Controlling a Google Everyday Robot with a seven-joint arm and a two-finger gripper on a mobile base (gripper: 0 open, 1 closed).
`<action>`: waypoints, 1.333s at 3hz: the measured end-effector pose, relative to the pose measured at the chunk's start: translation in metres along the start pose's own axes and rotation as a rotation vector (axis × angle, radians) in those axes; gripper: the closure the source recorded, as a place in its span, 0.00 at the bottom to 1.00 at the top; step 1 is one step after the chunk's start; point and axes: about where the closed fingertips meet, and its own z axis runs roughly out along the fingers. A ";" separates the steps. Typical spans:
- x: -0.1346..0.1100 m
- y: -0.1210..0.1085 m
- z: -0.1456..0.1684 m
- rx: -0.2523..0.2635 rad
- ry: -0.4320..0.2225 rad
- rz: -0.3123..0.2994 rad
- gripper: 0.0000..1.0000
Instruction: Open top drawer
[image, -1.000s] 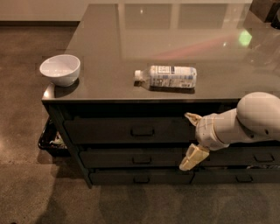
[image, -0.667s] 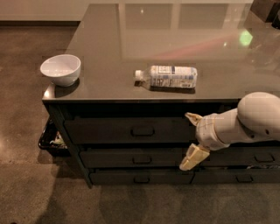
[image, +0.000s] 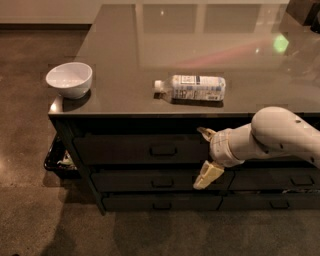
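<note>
My gripper (image: 202, 157) hangs in front of the top drawer (image: 120, 150), which is shut. My jaws are wide, one finger above the other, just right of its handle (image: 162, 150), likely to straddle that bar.

smooth cream-white arm (image: 280, 132) with a bulbous rounded shell and ringed wrist; pale yellowish jaws before the top drawer (image: 120, 149).

Grey countertop (image: 125, 65): bowl (image: 69, 79), seemingly plastic bottle (image: 192, 88) (gripper (image: 198, 157) below).
</note>
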 end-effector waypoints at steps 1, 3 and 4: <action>-0.003 -0.004 0.018 0.013 -0.032 -0.030 0.00; -0.004 -0.022 0.037 0.035 -0.056 -0.079 0.00; -0.010 -0.040 0.040 0.039 -0.048 -0.118 0.00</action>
